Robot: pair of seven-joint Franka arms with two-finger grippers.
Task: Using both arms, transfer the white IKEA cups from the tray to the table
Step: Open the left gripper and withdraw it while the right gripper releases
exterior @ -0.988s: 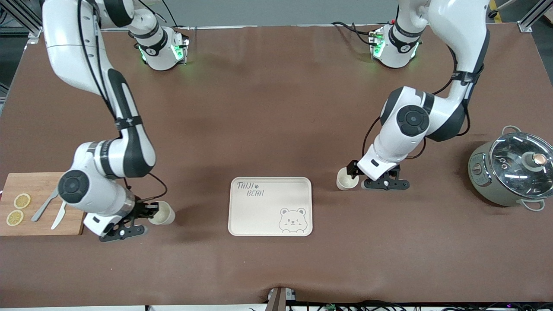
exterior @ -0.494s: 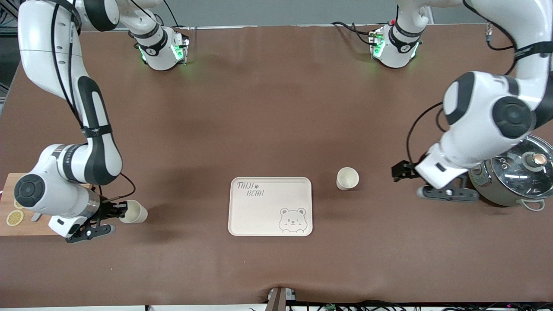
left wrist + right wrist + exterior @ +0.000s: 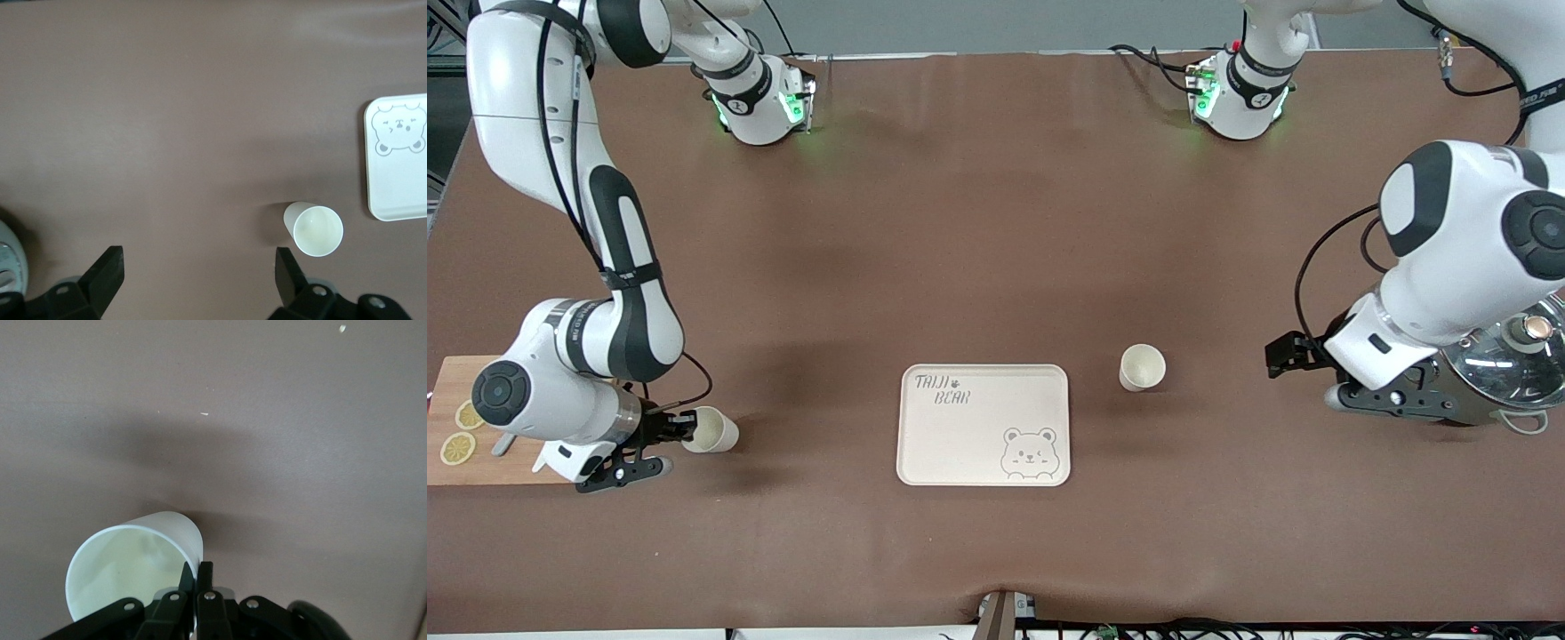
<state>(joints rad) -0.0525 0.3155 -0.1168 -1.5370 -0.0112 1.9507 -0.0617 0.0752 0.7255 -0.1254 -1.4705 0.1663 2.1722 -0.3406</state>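
off-white cup is pinched by its rim in the right gripper's closed fingers, near the tabletop's right-arm end; the other cup stands beside the tray, well apart from the left gripper's wide fingers.

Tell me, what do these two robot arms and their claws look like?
Both arms are glossy white, built of rounded segments with black bands and round black caps at the joints. Thin black cables run along each. Their bases glow green. The left claw and the right claw are black with two fingers, mounted on black brackets under white wrists.
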